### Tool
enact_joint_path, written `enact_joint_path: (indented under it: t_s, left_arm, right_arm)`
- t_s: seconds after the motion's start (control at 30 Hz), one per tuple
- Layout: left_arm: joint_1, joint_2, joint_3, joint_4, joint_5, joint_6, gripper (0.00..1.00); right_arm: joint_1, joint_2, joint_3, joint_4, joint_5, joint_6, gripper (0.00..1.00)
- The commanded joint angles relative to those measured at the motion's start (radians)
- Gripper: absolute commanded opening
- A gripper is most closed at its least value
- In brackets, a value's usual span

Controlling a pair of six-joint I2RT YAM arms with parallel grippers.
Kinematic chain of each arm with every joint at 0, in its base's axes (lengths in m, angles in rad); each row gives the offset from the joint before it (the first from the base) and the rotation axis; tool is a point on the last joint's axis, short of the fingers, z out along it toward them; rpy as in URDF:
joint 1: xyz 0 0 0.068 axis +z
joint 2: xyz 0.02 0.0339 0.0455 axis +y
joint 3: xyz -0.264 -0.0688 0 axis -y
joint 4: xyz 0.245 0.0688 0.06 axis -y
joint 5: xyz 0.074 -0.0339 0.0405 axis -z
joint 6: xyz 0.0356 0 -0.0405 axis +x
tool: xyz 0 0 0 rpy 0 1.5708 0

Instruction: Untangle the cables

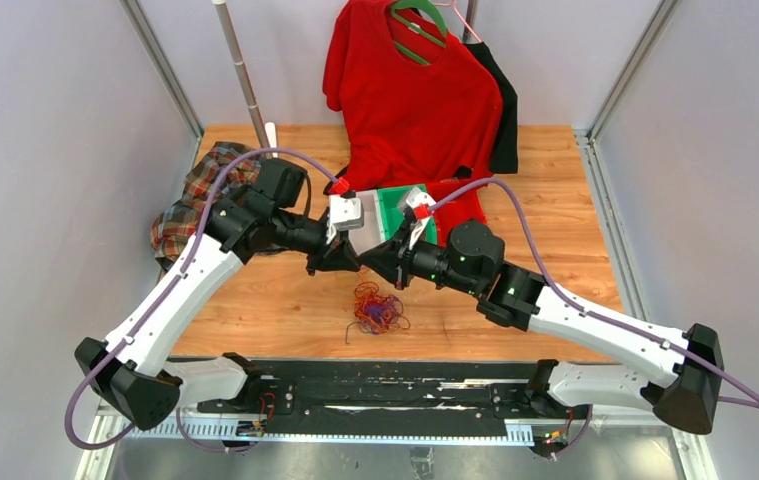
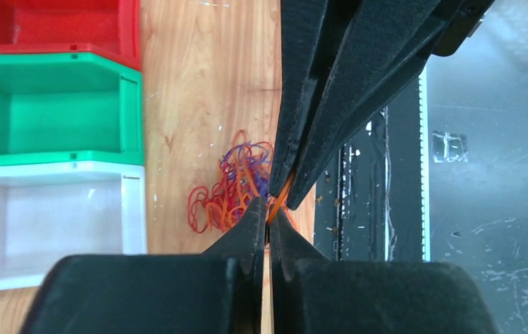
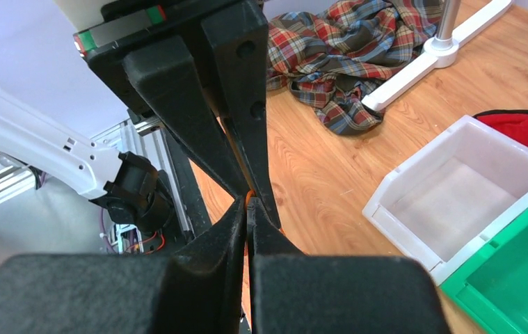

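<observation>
— The thin red, orange and purple cables (image 1: 377, 308)?
— On the wooden desk (image 1: 285, 320), six o'clock of the left hand (image 2: 269, 217) and right hand (image 3: 247, 209), both pinching one orange strand (image 2: 280, 189) (tips nearly meeting). Hard pulls could tighten knots.

My left gripper (image 1: 353, 262) and right gripper (image 1: 377, 266) meet tip to tip above the wooden table (image 1: 555, 200), with my arms angling in from either side. Just nearer my bases lie the cables (image 1: 376, 308) — a loose curl of red, orange and purple on the wood. Behind my wrists a green bin (image 1: 390, 205) partly shows. A red shirt (image 1: 410, 100) hangs at the back — a plaid cloth (image 1: 195, 195) is heaped at the left.
</observation>
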Motion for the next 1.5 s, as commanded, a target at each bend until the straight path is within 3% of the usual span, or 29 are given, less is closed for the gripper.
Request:
enact_joint_path:
  t_s: [0.0, 0.1, 0.17, 0.23, 0.53, 0.93, 1.17, 1.47]
  left_arm:
    - [-0.007, -0.017, 0.047, 0.022, -0.091, -0.068, 0.01]
    - [-0.008, -0.041, 0.056, 0.054, -0.168, -0.145, 0.01]
    - [-0.007, -0.055, 0.065, 0.068, -0.183, -0.185, 0.01]
    - [-0.008, -0.064, 0.087, 0.071, -0.172, -0.220, 0.01]
    - [-0.009, -0.060, 0.241, 0.072, -0.158, -0.315, 0.01]
    - [-0.009, -0.050, 0.355, 0.073, -0.116, -0.385, 0.01]
    - [-0.010, -0.050, 0.420, 0.073, -0.103, -0.401, 0.01]
    - [-0.010, -0.058, 0.503, 0.073, -0.099, -0.404, 0.01]
  right_arm:
    - [-0.012, -0.063, -0.011, 0.048, 0.080, 0.018, 0.10]
    - [-0.012, -0.120, -0.090, 0.065, 0.197, 0.009, 0.49]
    - [-0.012, -0.156, -0.137, 0.083, 0.247, 0.000, 0.63]
    - [-0.012, -0.172, -0.178, 0.115, 0.259, -0.015, 0.70]
    - [-0.007, -0.101, -0.208, 0.208, 0.135, -0.056, 0.73]
    - [0.003, 0.168, -0.141, 0.462, 0.157, -0.047, 0.74]
    - [0.003, 0.323, -0.111, 0.569, 0.172, 0.018, 0.66]
    - [0.001, 0.392, -0.175, 0.632, 0.219, 0.064, 0.61]
